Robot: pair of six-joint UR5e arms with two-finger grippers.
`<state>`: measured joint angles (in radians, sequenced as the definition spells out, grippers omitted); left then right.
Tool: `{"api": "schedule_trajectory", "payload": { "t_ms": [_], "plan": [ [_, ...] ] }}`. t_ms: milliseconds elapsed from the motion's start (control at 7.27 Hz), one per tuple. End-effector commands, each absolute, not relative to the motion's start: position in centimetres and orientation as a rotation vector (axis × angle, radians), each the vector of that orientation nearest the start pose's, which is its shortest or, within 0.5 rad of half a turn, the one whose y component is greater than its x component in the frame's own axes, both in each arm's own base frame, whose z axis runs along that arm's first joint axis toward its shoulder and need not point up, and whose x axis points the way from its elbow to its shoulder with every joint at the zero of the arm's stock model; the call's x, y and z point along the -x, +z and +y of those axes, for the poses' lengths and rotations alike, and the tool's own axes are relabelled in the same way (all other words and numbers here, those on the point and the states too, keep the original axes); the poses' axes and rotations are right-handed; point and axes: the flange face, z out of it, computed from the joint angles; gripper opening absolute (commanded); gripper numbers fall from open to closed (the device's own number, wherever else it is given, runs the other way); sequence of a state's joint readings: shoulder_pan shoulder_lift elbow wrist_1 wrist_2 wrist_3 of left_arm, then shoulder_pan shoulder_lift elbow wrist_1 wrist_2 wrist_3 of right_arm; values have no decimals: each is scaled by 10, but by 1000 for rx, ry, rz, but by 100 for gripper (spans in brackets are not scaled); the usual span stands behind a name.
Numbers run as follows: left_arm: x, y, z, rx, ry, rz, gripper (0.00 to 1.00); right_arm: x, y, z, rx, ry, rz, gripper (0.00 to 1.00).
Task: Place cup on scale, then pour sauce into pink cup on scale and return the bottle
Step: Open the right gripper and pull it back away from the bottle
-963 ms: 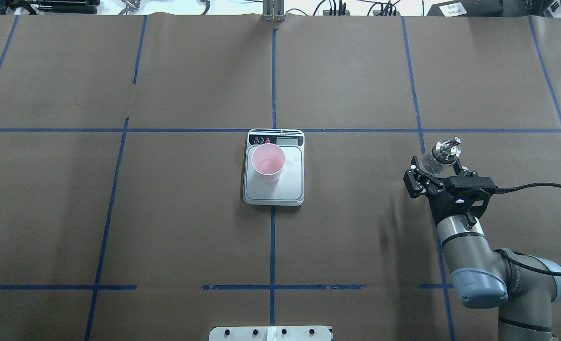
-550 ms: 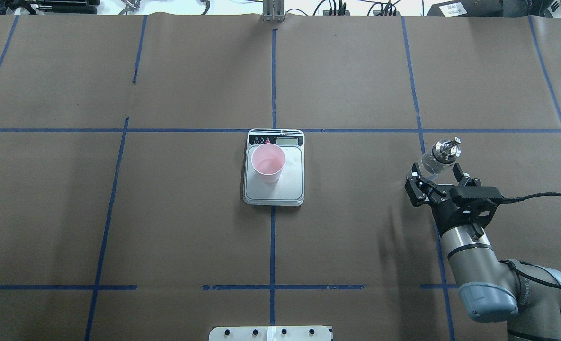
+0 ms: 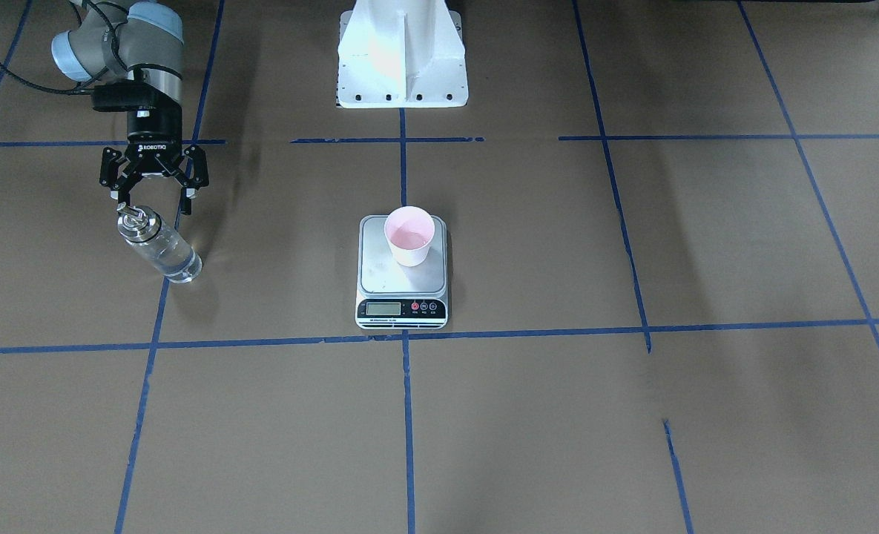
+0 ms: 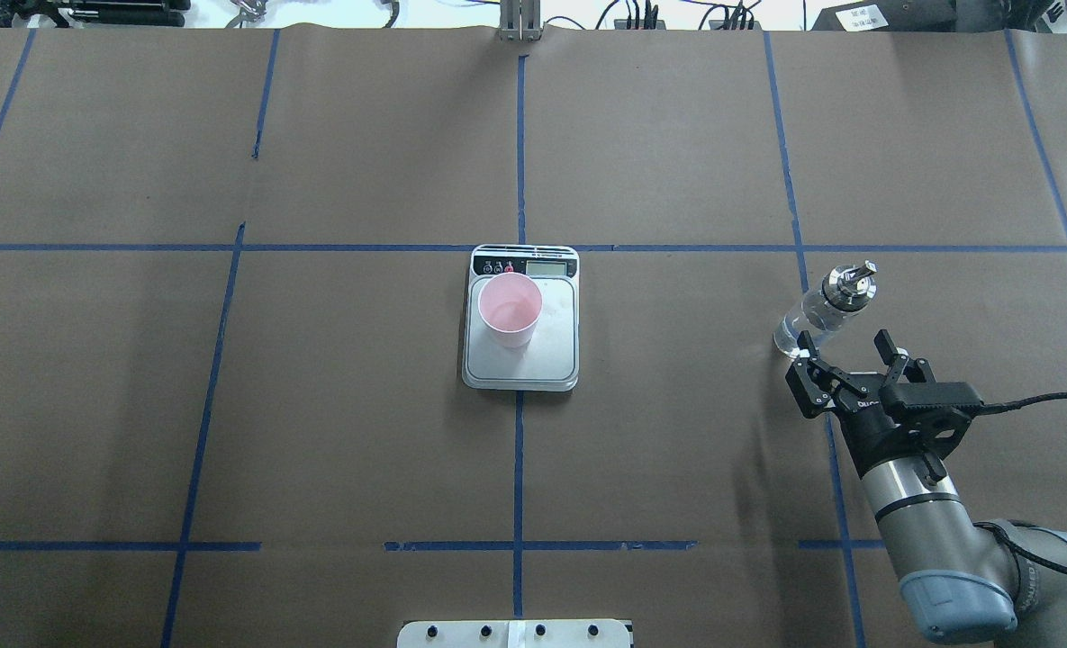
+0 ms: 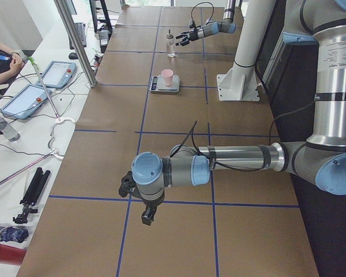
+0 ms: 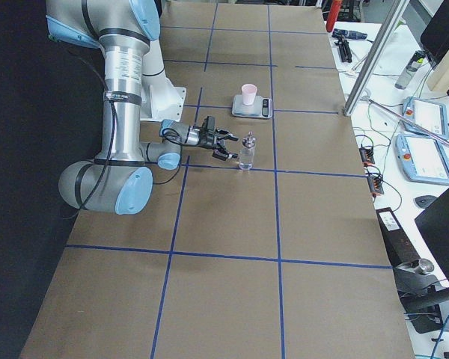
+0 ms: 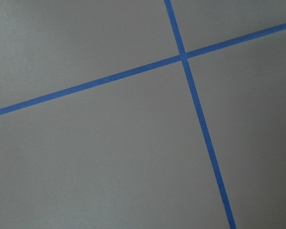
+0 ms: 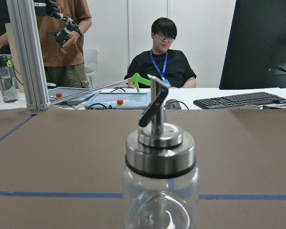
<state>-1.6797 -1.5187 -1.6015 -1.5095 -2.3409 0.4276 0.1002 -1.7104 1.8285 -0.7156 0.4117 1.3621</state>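
Upright glass bottle [image 4: 817, 313] stands well off the scale's [image 4: 551, 360] robot-right side; the pink cup [image 4: 510, 309] sits on the scale. The right gripper [image 4: 842, 353] (jaws spread, holding nothing) faces the bottle from just robot-side of it. The left gripper [image 5: 137, 201] is far off, jaws open.

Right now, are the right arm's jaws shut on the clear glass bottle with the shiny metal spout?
No, the jaws of the right arm stand open, apart from the clear glass bottle, standing upright alone.

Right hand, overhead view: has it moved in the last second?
Yes. The right hand has backed off the bottle toward the robot's base, open; the bottle stands free beside the blue tape line.
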Motion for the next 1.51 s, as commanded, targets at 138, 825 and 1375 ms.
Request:
{"api": "schedule_trajectory", "payload": {
  "t_ms": [138,825,1375],
  "plan": [
    [114,675,-454,-129,271,765,100,369,504,-244,-1172,447,-716,100],
    [114,675,-453,-129,271,765,100,329,546,-242,-1141,372,-654,100],
    [114,672,-454,-134,273,764,100,287,572,-273,-1128,320,-513,100]
  ]
}}
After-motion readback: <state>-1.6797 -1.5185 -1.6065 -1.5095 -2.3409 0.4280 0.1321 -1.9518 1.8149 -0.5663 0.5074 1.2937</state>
